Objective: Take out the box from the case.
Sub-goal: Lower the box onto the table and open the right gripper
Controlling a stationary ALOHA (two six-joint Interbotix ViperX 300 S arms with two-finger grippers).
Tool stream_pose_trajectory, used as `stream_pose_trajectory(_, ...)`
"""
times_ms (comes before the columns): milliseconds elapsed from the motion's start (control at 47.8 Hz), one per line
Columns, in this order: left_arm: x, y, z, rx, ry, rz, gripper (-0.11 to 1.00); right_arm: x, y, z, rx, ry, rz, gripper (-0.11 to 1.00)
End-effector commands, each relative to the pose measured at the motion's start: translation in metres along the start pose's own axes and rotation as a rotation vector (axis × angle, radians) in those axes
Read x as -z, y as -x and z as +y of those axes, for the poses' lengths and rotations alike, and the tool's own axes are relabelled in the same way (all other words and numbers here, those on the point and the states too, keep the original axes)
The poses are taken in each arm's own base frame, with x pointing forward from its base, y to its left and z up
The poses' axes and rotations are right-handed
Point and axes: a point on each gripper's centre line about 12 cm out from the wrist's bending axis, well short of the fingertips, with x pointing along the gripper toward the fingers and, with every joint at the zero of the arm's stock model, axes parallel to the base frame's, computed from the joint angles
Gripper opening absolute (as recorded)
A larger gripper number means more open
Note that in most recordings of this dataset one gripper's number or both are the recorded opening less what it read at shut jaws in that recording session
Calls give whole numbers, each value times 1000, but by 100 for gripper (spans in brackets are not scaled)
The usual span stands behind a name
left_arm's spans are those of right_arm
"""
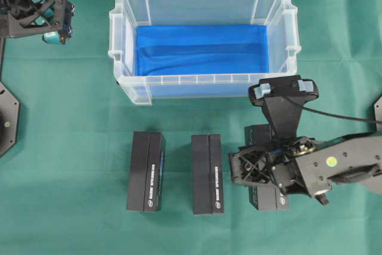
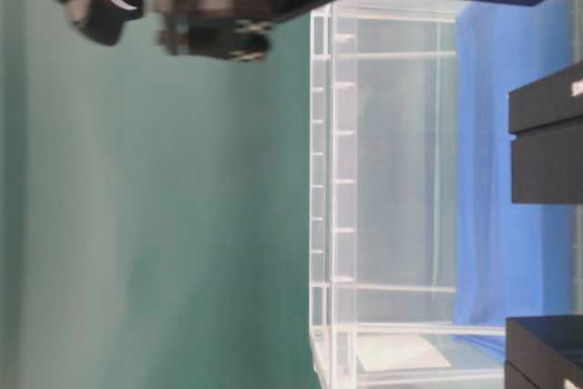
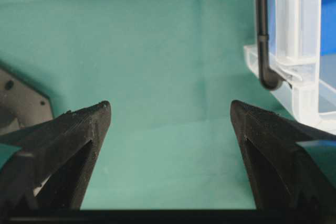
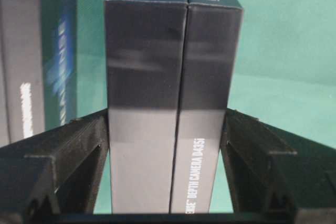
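Left end effector [image 1: 59,25] hangs wide and empty over the green counter [image 1: 65,147], well left of the case [image 1: 203,46], which holds only its blue lining [image 1: 200,49]. On the counter in front stand three dark boxes in a row: left box [image 1: 146,171], middle box [image 1: 208,174], and right box [image 4: 173,103], pinched between the right end effector's [image 1: 262,174] fingers [image 4: 79,150]. The right box is mostly hidden overhead, and whether it rests on the counter cannot be told.

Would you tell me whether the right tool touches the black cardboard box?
Touching: the right wrist view shows the right tool pressing both sides of the black cardboard box.
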Motion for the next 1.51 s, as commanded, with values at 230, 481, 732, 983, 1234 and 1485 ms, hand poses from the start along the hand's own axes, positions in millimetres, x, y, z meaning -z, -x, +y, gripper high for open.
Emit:
stream_pose_trajectory(230, -2, 4, 0, 15, 6, -9, 95, 4, -25, 0, -41, -13, 33, 67)
stream_pose_trajectory(481, -2, 4, 0, 16, 6, -8, 95, 10, -29, 2, -43, -27, 69, 67)
stream_pose_trajectory(732, -2, 5, 0, 17, 4, -9, 95, 11, -29, 2, -42, -26, 78, 67)
stream_pose_trajectory(983, -2, 4, 0, 15, 6, -9, 95, 11, -27, 4, -58, -27, 84, 67)
stream_pose_trajectory(1234, -2, 4, 0, 16, 4, -7, 95, 11, -25, 5, -55, -26, 79, 72)
stream_pose_trajectory(1485, -3, 5, -1, 21, 6, -11, 95, 5, -15, 4, -44, -16, 39, 93)
